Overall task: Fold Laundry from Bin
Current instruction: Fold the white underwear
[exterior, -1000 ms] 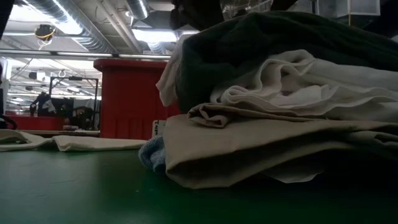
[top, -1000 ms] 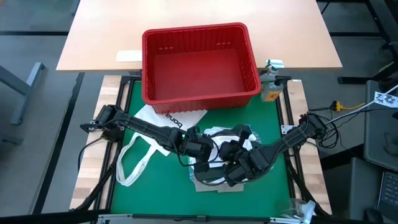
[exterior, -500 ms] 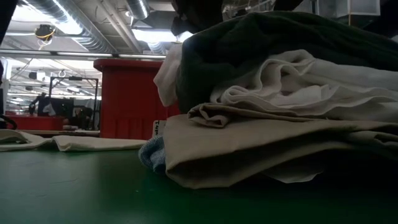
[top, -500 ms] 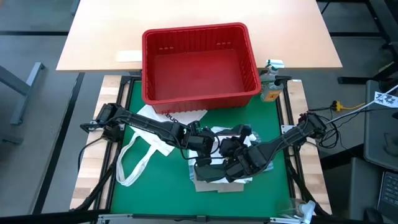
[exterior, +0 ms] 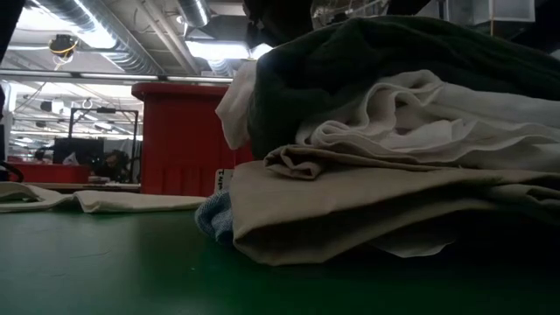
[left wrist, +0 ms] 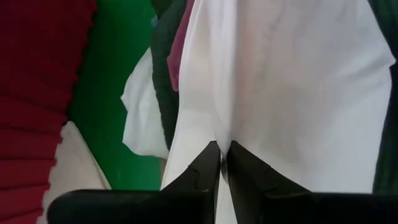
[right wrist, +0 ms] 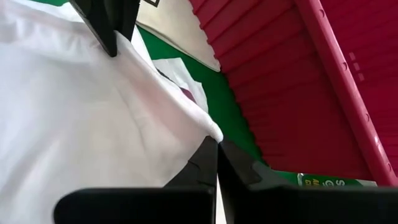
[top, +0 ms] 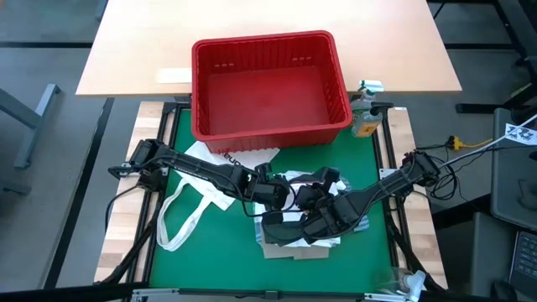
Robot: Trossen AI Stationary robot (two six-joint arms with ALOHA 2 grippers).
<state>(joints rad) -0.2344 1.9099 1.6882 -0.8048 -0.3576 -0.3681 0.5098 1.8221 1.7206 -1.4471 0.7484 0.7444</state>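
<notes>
On the left of the green mat (top: 168,260) lies a white tote bag (top: 220,164) with long straps, flat and untouched, its top edge tucked against the red bin (top: 268,84). Beside it the left gripper (top: 270,192) sits at the left edge of the laundry pile (top: 302,226); in its wrist view the fingers (left wrist: 208,163) are nearly pressed together with a fold of the white shirt (left wrist: 280,93) pinched between them. The pile itself rests in the middle of the mat just in front of the bin: a tan shirt (exterior: 350,206) at the bottom, the white cloth above it, a dark green-grey top (exterior: 394,61) on top, a bit of blue cloth (exterior: 214,219) peeking out low down. All of it looks light, limp and floppy, likely to sag and drag its neighbours along, so an edge or corner pinched at two spread points should serve best. On the right, the right gripper (top: 323,220) lies over the pile, fingers (right wrist: 205,163) closed on a corner of the same white shirt. The bin holds nothing visible; its floor shows bare.
</notes>
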